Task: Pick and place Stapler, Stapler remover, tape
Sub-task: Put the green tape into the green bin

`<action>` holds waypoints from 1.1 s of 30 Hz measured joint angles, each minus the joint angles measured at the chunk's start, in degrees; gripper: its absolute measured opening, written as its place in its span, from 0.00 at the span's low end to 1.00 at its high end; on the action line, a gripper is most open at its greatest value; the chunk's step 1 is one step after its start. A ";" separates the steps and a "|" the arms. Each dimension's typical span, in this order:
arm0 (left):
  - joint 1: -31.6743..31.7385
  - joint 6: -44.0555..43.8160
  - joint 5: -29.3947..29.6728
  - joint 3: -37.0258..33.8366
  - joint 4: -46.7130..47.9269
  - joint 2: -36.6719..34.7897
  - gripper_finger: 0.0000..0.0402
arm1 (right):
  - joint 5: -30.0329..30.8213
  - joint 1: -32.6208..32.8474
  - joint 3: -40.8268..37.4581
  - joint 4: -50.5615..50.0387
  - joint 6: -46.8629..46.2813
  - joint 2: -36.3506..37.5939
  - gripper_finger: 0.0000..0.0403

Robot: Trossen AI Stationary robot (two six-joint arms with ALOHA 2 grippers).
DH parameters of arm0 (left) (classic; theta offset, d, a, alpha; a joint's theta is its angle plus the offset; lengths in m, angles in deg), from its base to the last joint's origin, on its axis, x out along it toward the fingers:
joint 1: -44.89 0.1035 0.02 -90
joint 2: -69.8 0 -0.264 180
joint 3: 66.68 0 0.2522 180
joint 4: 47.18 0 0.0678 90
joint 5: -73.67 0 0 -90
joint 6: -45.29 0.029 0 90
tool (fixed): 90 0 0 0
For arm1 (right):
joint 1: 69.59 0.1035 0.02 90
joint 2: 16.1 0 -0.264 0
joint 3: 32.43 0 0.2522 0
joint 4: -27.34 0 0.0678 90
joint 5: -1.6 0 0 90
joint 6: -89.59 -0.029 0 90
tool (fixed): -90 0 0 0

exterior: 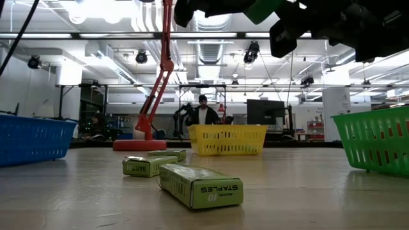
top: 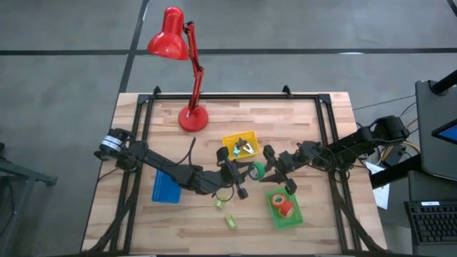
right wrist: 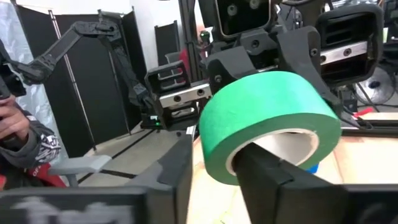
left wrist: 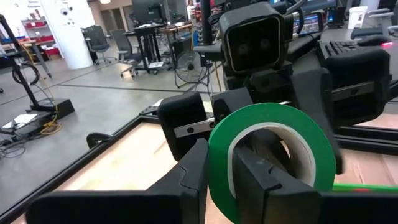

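The green tape roll [top: 257, 170] with a pale core hangs in the air between both grippers, above the table's middle. My left gripper [top: 243, 177] reaches it from the left and my right gripper [top: 270, 165] from the right; the left is shut on it, the right is still closing. The roll fills the left wrist view [left wrist: 273, 124] and the right wrist view [right wrist: 267, 112], and shows at the top of the low view [exterior: 259, 9]. Orange and red tape rolls [top: 283, 205] lie in the green basket [top: 296, 218]. Small tools lie in the yellow basket [top: 230, 139]. My left gripper [left wrist: 221, 177] pinches the ring's wall [left wrist: 217, 149], one finger [left wrist: 258, 186] inside the core and one [left wrist: 189, 171] outside. It comes about level from the table's left. The roll is lifted clear of the table. My right gripper [right wrist: 214, 177] has one finger [right wrist: 273, 180] inside the core and the other finger [right wrist: 174, 171] outside the ring's wall [right wrist: 214, 155]. It comes from the table's right, opposite the left gripper. Whether the outer finger touches the green face I cannot tell.
A red desk lamp [top: 191, 118] stands at the far edge. A blue basket [top: 166, 187] sits at the left. Lime-green staples boxes [exterior: 201, 185] [exterior: 148, 165] lie on the near part of the wooden table [top: 314, 121]. A person stands in the room beyond [exterior: 203, 112].
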 joint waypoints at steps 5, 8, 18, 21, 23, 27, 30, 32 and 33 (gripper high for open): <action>0.00 -0.04 -0.10 0.00 0.02 0.00 0.15 | -0.04 0.00 0.00 0.14 0.45 0.00 0.11; 0.00 0.15 -0.12 0.00 0.04 0.00 0.18 | -0.04 0.00 0.00 0.15 0.40 0.02 0.09; -1.97 4.72 -0.01 0.00 0.02 -1.81 0.43 | -0.38 -0.02 -0.68 -5.17 -2.88 2.21 0.11; -3.12 6.22 -0.05 0.03 0.05 -2.82 0.48 | -0.70 -0.01 -0.72 -14.32 -5.17 5.67 0.11; -3.57 6.46 -0.08 0.04 -0.02 -3.06 0.50 | -1.53 0.35 -0.72 -21.10 -7.53 8.66 0.11; -3.85 7.08 -0.06 0.04 0.15 -3.13 0.50 | -2.22 2.36 -0.72 -36.04 -12.89 15.30 0.12; -3.84 6.82 0.01 0.04 0.95 -3.13 0.50 | -2.16 5.01 0.22 -49.80 -17.65 20.57 0.11; -3.85 6.80 0.33 0.04 1.52 -3.13 0.50 | -2.12 7.08 1.54 -58.15 -20.89 23.40 0.11; -3.85 6.78 0.36 0.02 1.53 -3.13 0.50 | -1.79 8.14 2.23 -61.09 -22.21 24.51 0.11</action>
